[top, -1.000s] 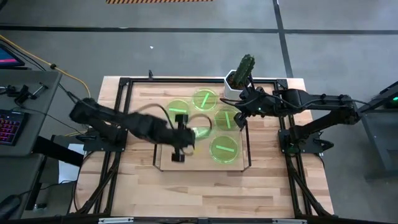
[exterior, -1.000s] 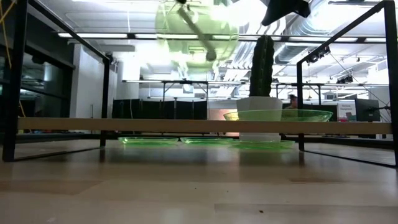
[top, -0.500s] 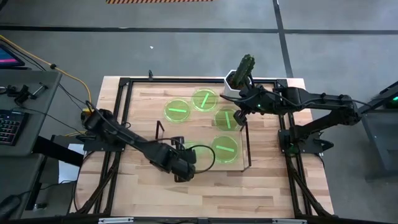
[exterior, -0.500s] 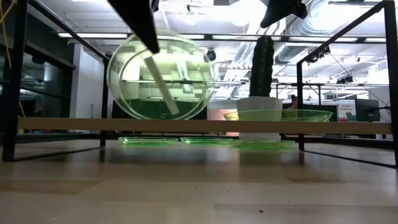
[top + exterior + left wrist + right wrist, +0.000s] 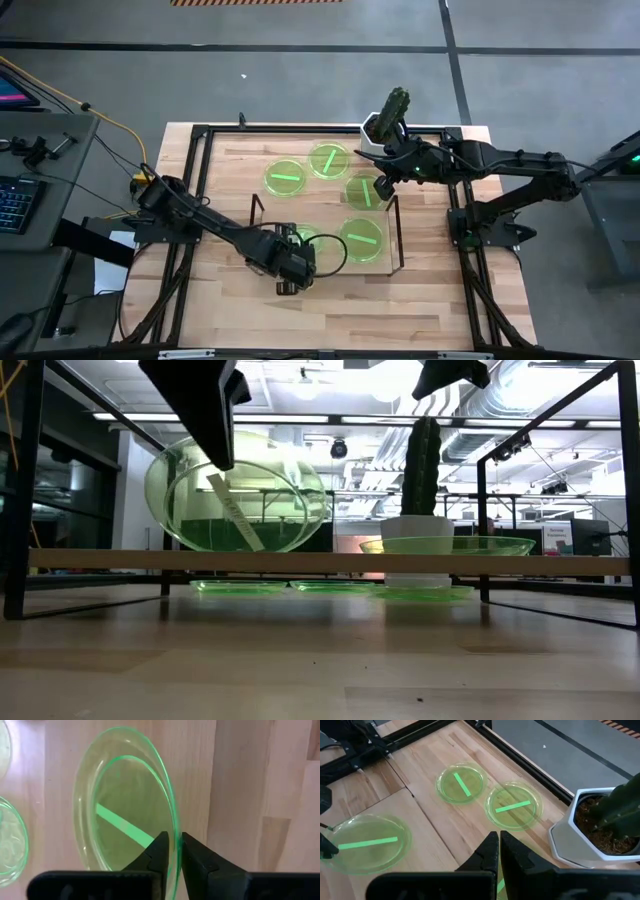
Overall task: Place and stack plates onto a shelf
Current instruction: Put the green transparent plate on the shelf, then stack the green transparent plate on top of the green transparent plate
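Left end effector (image 5: pixel 170 851) clamped on plate (image 5: pixel 125 800) rim, over shelf (image 5: pixel 262 268) near its front-left corner. Low view shows plate (image 5: pixel 236 492) tilted on edge above shelf board (image 5: pixel 320 561). Right end effector (image 5: pixel 499 851) fingers together, hovering high above surface (image 5: pixel 420 300) back-right, by cactus (image 5: pixel 394 108).

1 plate (image 5: pixel 361 238) lies flat on the shelf (image 5: pixel 265 255), toward its right end. 3 plates (image 5: pixel 328 158) lie on the table (image 5: pixel 230 305) behind it, with the cactus pot (image 5: pixel 378 131) at their right. The left gripper (image 5: pixel 292 262) holds a tilted plate (image 5: pixel 236 495) over the shelf's left part.
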Tool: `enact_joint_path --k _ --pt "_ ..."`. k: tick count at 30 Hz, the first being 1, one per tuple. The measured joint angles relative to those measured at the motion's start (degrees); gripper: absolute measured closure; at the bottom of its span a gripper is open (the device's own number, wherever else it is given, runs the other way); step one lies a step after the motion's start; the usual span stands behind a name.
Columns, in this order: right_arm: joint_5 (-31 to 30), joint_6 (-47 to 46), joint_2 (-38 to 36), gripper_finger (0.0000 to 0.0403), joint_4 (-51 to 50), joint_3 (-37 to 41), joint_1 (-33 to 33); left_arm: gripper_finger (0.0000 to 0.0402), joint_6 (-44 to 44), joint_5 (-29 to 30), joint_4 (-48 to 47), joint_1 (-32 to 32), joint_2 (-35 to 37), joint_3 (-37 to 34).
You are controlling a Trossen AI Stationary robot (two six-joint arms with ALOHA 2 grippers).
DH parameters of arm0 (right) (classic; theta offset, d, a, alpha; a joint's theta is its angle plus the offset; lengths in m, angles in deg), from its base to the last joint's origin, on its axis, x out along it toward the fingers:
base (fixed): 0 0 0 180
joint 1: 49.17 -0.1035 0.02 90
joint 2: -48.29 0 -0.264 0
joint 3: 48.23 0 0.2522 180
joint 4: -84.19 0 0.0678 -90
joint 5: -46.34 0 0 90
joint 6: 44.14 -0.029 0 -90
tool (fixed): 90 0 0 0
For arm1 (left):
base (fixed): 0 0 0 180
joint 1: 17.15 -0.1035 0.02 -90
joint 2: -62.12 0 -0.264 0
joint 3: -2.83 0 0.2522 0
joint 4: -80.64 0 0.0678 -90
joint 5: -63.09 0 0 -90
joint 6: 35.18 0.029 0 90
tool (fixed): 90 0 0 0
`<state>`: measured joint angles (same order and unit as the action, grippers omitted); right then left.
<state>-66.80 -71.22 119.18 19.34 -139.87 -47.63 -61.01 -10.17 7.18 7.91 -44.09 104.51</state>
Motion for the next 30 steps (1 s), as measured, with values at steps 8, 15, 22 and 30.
enact_joint_path --k 8,15,22,30 --pt "0.0 0.1 0.0 0.0403 0.0 0.0 0.0 0.0322 1.0 -0.7 0.0 -2.1 0.0 0.0" --pt "-0.2 0.3 0.0 0.0403 0.0 0.0 0.0 0.0286 2.3 -9.3 0.1 -5.2 0.1 0.0" --pt "1.7 0.1 0.0 0.0403 0.0 0.0 0.0 0.0281 3.6 -13.2 0.7 -10.8 9.6 0.0" --pt "3.2 0.2 0.0 0.0403 0.5 0.0 0.0 0.0282 10.0 -2.4 18.0 -18.1 29.3 -2.9"
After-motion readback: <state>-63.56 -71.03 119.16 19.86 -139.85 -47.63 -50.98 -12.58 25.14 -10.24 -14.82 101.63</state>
